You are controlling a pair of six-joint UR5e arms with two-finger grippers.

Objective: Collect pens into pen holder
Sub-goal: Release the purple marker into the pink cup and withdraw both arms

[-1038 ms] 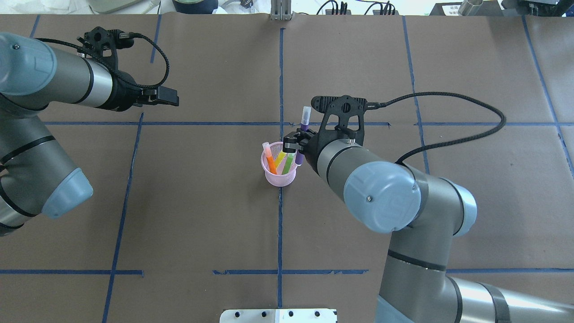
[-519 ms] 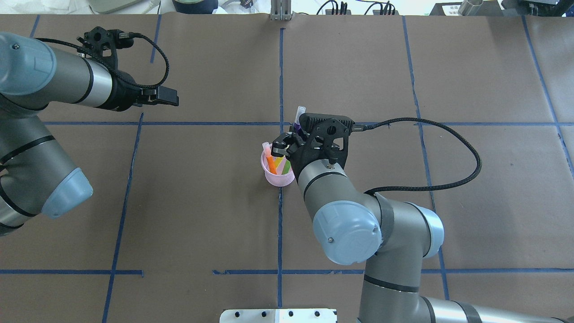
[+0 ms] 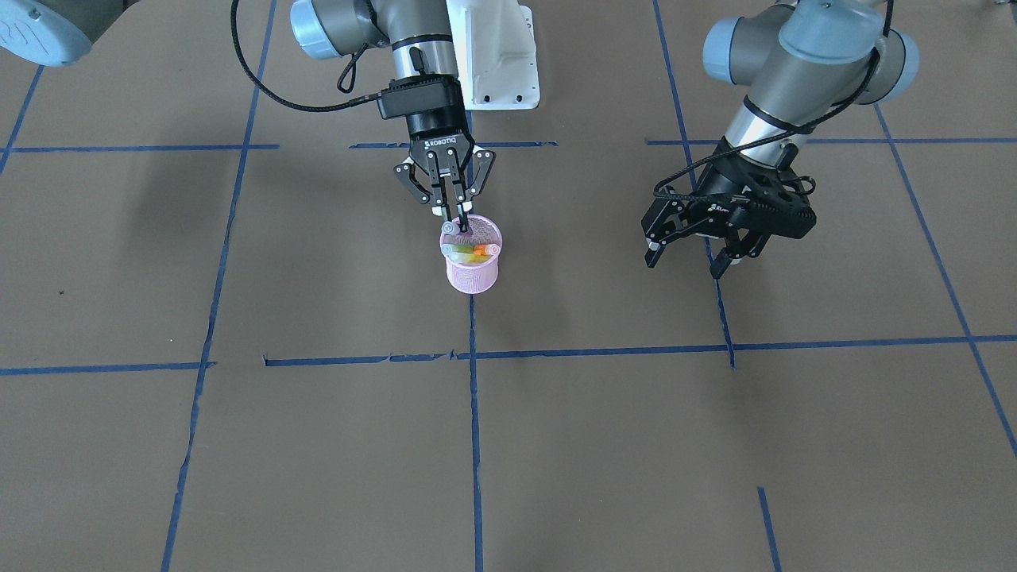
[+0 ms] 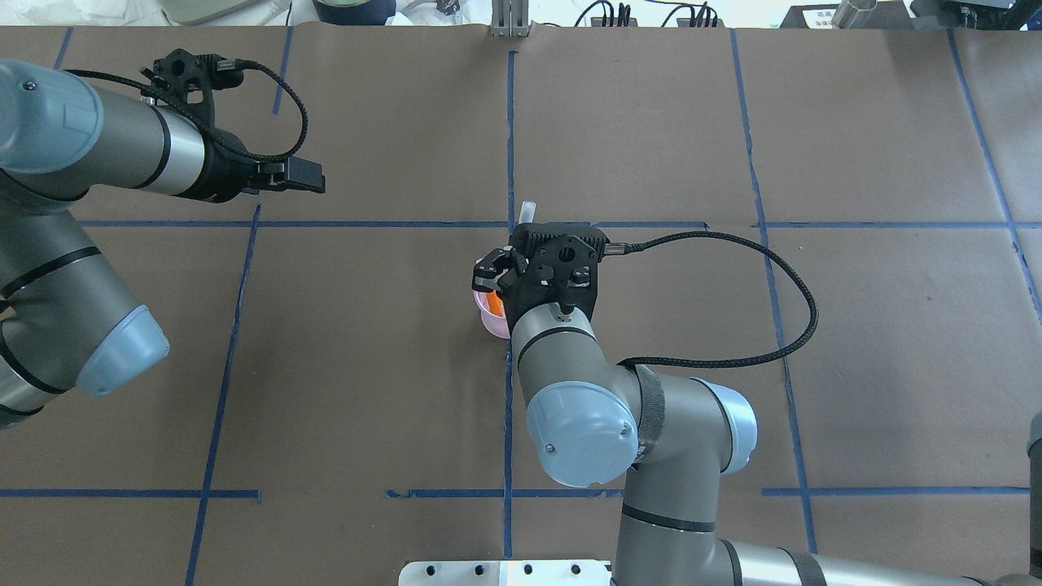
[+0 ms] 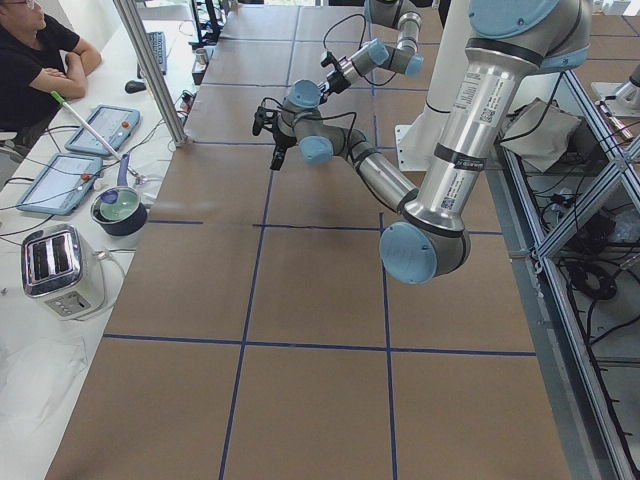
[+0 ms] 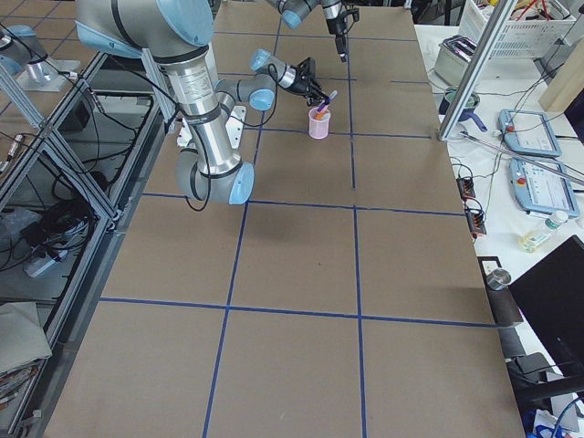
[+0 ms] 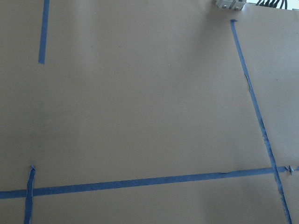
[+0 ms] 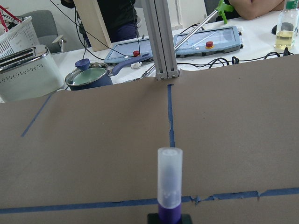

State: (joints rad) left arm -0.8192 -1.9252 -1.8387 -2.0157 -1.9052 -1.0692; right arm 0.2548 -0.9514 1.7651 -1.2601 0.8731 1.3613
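Note:
The pink mesh pen holder point(image 3: 473, 270) stands upright at the table's centre, with the orange pen point(image 3: 479, 253) and the green pen point(image 3: 463, 253) leaning inside it. My right gripper point(image 3: 460, 214) is shut on the purple pen point(image 8: 169, 211) and holds it just over the holder's rim. The pen's pale cap point(image 4: 527, 212) points away from me. Its lower end is hidden. In the overhead view my wrist covers most of the holder point(image 4: 487, 319). My left gripper point(image 3: 685, 264) is open and empty, hanging over bare table far to my left.
Brown paper with blue tape lines point(image 4: 509, 122) covers the table. Beyond its far edge are an aluminium post point(image 8: 161, 37), a blue pan point(image 8: 91, 77), a toaster point(image 8: 28, 70) and tablets. A white base plate point(image 3: 493, 56) sits between my arms.
My right arm has swung left and brought the purple pen over the holder. The wrist now covers most of the holder. The left arm has not moved.

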